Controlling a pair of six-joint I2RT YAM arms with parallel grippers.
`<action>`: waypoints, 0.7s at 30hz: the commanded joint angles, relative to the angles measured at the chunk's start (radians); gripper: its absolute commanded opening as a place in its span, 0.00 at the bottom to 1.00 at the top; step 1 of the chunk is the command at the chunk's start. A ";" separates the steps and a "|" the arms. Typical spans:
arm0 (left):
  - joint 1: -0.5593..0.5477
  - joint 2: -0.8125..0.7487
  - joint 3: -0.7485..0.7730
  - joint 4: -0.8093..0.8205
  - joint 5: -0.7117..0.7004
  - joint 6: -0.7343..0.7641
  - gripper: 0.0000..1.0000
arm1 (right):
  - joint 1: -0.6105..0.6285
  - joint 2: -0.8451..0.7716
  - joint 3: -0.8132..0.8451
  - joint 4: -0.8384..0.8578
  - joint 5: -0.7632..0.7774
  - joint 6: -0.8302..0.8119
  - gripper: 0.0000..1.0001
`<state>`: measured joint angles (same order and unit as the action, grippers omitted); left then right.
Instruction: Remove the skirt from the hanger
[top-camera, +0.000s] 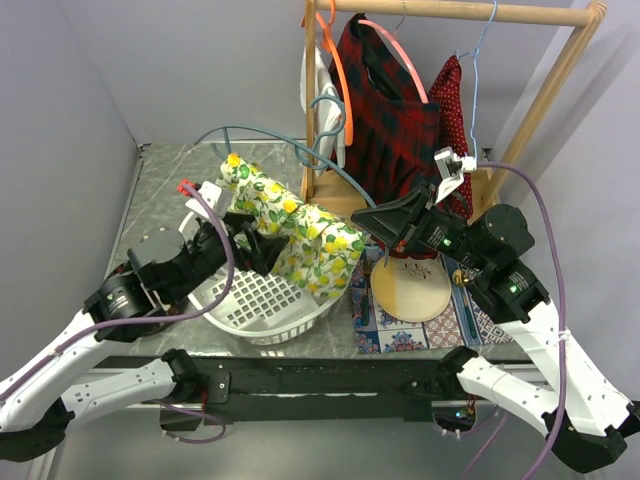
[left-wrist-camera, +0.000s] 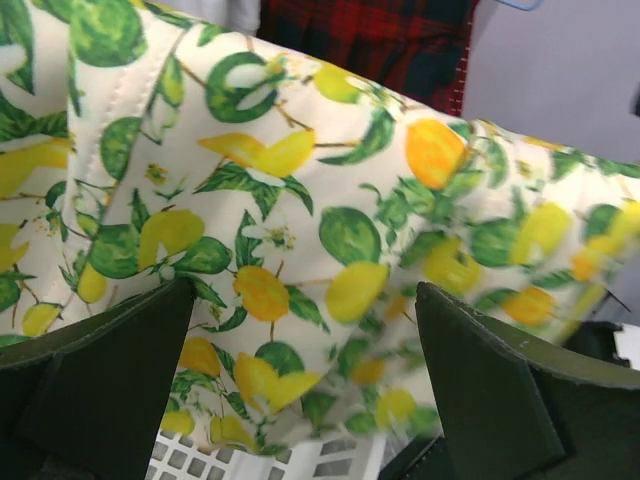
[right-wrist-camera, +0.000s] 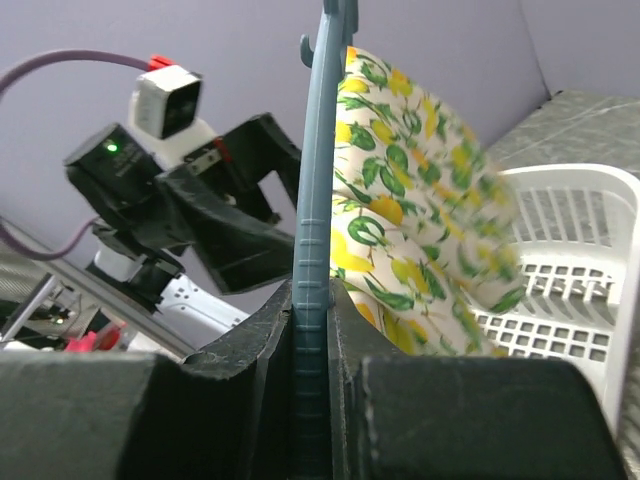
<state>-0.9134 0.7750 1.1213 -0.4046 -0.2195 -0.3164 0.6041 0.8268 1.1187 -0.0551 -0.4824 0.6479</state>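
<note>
Your top view looks down from behind. Both wrist views sit close to the lemon-print cloth (left-wrist-camera: 300, 250), seen in all three.

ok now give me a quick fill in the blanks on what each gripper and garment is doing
1. The right gripper is ____ on the blue-grey hanger.
2. The left gripper is ____.
3. The skirt hangs from the ____ hanger.
4. The ____-print cloth lies over the basket.

Missing words: shut; open; pink; lemon
</note>
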 joint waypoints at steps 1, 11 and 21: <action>-0.004 0.001 -0.021 0.108 -0.101 0.013 0.99 | 0.016 -0.034 0.006 0.147 0.005 0.022 0.00; -0.002 -0.033 -0.074 0.178 -0.053 0.004 0.01 | 0.017 -0.087 -0.042 0.144 0.027 0.013 0.00; -0.002 -0.169 -0.065 0.095 -0.265 -0.047 0.01 | 0.017 -0.146 -0.080 0.061 0.152 -0.057 0.00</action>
<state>-0.9173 0.6739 1.0336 -0.2893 -0.3355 -0.3367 0.6174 0.7185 1.0325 -0.0475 -0.4339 0.6407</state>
